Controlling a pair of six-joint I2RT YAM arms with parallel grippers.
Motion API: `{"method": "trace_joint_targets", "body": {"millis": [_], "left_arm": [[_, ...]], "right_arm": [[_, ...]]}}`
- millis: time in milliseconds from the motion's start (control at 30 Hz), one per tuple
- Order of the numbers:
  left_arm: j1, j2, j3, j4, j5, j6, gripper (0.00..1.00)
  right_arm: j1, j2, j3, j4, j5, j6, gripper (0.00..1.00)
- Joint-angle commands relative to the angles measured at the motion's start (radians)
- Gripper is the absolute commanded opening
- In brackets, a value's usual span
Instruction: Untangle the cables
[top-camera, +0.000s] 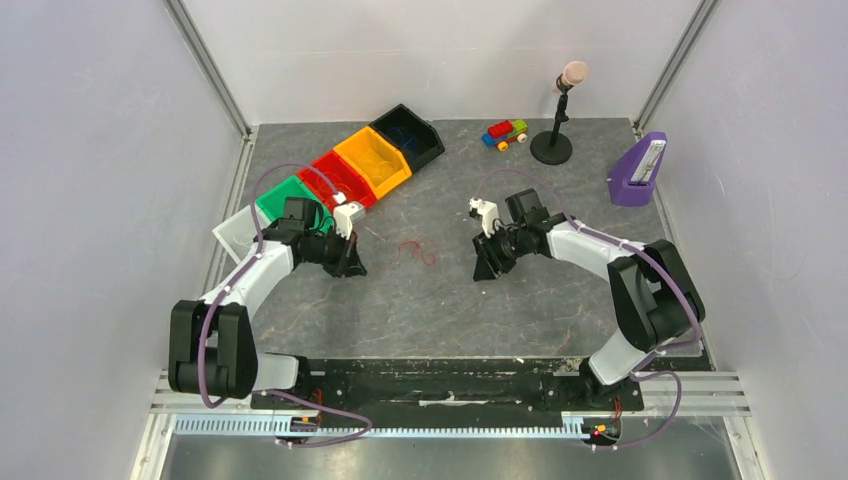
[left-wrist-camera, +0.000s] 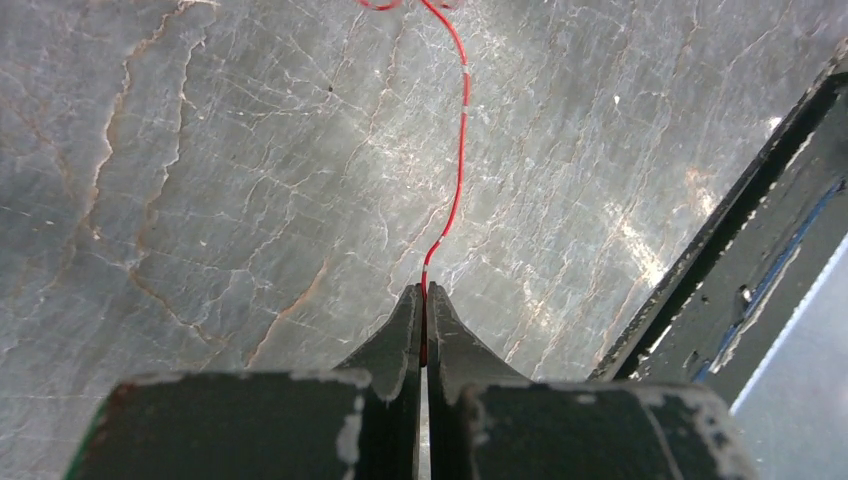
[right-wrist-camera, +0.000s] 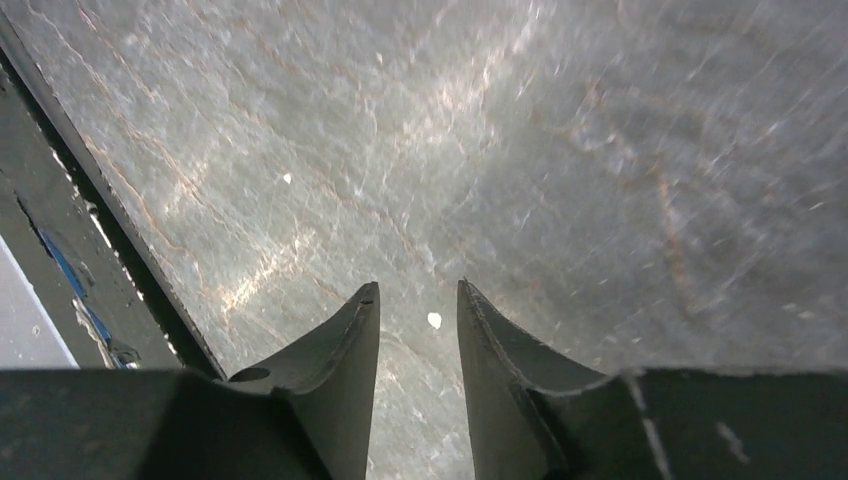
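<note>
A thin red cable lies curled on the grey table between the two arms. In the left wrist view the red cable runs from the top edge down into my left gripper, which is shut on its end. In the top view my left gripper sits low, to the left of the red curl. My right gripper is open and empty over bare table; in the top view it is to the right of the cable. No other coloured cables show loose on the table.
A row of bins stands at the back left: green, red, yellow, black. A toy block car, a microphone stand and a purple holder stand at the back right. The black base rail lies near.
</note>
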Motion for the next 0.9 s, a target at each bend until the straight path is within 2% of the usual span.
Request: {"method": "trace_joint_targets", "body": {"millis": [0, 67, 133, 233, 400, 500, 600, 867], "left_arm": [[0.001, 0.019, 0.015, 0.020, 0.052, -0.096, 0.02], [-0.012, 0.020, 0.030, 0.004, 0.083, -0.117, 0.02], [-0.035, 0.018, 0.045, -0.015, 0.071, -0.127, 0.02], [-0.059, 0.026, 0.053, -0.017, 0.056, -0.140, 0.02], [-0.069, 0.060, 0.068, -0.017, 0.035, -0.164, 0.02], [-0.071, 0.064, 0.068, -0.017, 0.031, -0.166, 0.02], [-0.072, 0.068, 0.068, -0.013, 0.022, -0.173, 0.02], [-0.072, 0.070, 0.064, -0.011, 0.013, -0.166, 0.02]], "right_arm": [[0.017, -0.005, 0.095, 0.027, -0.048, 0.053, 0.41], [0.049, -0.001, 0.098, 0.076, -0.082, 0.114, 0.47], [0.092, 0.005, 0.097, 0.154, -0.068, 0.167, 0.47], [0.160, 0.040, 0.124, 0.235, -0.041, 0.219, 0.47], [0.248, 0.131, 0.232, 0.263, 0.025, 0.308, 0.44], [0.274, 0.172, 0.254, 0.295, 0.088, 0.379, 0.44], [0.307, 0.204, 0.263, 0.315, 0.233, 0.455, 0.44], [0.360, 0.259, 0.281, 0.327, 0.495, 0.501, 0.40]]}}
